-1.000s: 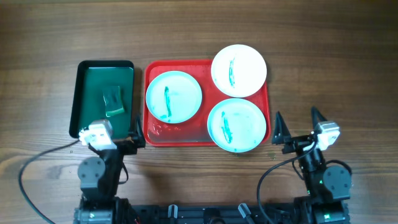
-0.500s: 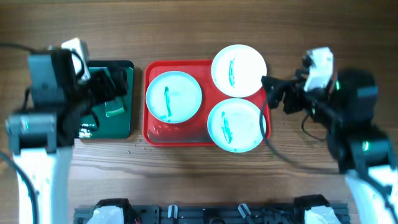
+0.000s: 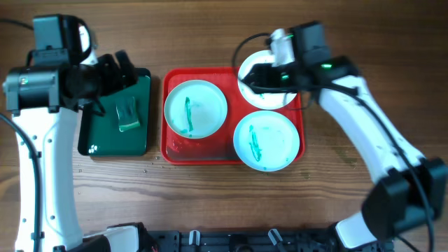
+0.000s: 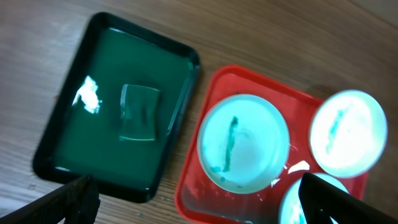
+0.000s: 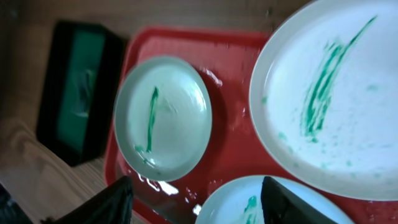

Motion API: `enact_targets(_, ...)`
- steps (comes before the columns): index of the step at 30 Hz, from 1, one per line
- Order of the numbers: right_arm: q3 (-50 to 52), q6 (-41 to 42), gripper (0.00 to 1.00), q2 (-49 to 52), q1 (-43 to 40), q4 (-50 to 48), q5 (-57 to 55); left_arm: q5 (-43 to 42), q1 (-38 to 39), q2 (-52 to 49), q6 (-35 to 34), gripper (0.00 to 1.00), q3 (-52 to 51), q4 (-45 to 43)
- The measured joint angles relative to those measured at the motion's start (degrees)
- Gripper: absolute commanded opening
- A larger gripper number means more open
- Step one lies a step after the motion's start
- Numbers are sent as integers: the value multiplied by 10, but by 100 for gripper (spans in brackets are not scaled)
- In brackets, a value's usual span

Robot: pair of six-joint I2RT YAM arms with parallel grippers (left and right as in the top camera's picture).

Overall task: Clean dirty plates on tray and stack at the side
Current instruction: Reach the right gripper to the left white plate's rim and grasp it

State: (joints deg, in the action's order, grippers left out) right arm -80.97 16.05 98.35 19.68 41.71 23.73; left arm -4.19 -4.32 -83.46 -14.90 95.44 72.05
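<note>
Left wrist cam: my left gripper (image 4: 196,186) is spread wide and empty, fingers (image 4: 68,202) at 7 and 5 o'clock of the frame. Beyond them is the green tray (image 4: 74,106) at 10 o'clock, with the green sponge (image 4: 138,112) flat inside it, clear of the walls. The red tray (image 4: 212,93) sits just beside it on the 3 o'clock side, with a small gap between them.

Right wrist cam: my right gripper (image 5: 196,183) is also wide apart, holding nothing. The near plate (image 5: 242,199) shows between its fingers. The left plate (image 5: 163,118) is at 10 o'clock and the far plate (image 5: 329,93) fills 2 o'clock. Each has a teal smear.

Overhead, working out from my base: the near plate is at the red tray's 5 o'clock and sticks out over the near rim. The left plate is at 9 o'clock, fully inside. The far plate is at 1 o'clock and overhangs the far right corner. No plates are on the table (image 3: 210,35) beside the tray.

The right gripper hangs over the far plate's 9 o'clock edge; it's not touching. The left gripper is over the green tray's 12 o'clock edge, beyond the sponge.
</note>
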Motion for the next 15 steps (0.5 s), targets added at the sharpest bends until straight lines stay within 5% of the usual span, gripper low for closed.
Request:
enact_targets(6,-62,78,39,141,101,-35,-87,22,-48,-55,-3,100,2,14)
enact_targets(15,-62,125,30,235,126,-67,-115,35,-48,-146,-3,99,2,15)
